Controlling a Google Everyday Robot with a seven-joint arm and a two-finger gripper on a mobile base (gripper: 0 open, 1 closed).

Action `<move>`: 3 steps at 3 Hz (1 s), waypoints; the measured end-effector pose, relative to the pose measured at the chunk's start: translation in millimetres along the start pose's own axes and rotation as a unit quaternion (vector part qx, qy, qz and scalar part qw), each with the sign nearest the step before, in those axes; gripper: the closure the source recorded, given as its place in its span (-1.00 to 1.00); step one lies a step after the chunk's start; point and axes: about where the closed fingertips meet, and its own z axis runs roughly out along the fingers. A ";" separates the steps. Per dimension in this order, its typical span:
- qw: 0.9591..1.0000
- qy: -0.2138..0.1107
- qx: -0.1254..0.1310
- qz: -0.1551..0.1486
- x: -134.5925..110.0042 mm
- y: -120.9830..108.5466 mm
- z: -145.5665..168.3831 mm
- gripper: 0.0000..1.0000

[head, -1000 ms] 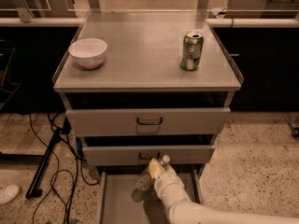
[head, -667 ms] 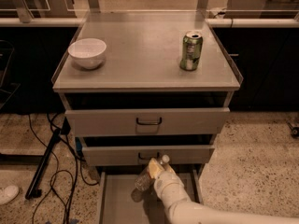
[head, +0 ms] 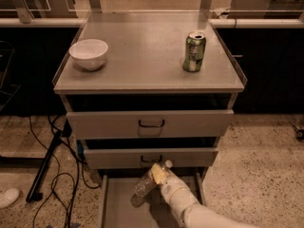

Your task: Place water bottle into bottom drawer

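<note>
The water bottle [head: 148, 180] is a slim clear plastic bottle with a white cap, held tilted over the open bottom drawer [head: 121, 208]. The cap end points up and right, just below the middle drawer's handle. My gripper [head: 159, 175] reaches in from the bottom right on a white arm and is shut on the water bottle near its upper part. The bottom drawer is pulled out, and its flat grey floor shows under the bottle. The bottle casts a shadow on the drawer floor.
A green soda can [head: 194, 52] and a white bowl [head: 89, 53] stand on the cabinet top [head: 147, 56]. The two upper drawers [head: 151, 123] with dark handles are slightly open. Black cables and a stand leg [head: 47, 163] lie on the floor at the left.
</note>
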 end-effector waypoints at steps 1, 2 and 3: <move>0.999 0.016 -0.030 0.007 9.9 -3.6 0.7 1.00; 0.999 0.016 -0.030 0.007 9.9 -3.6 0.7 1.00; 1.000 0.002 0.006 0.005 28.9 -19.7 6.8 1.00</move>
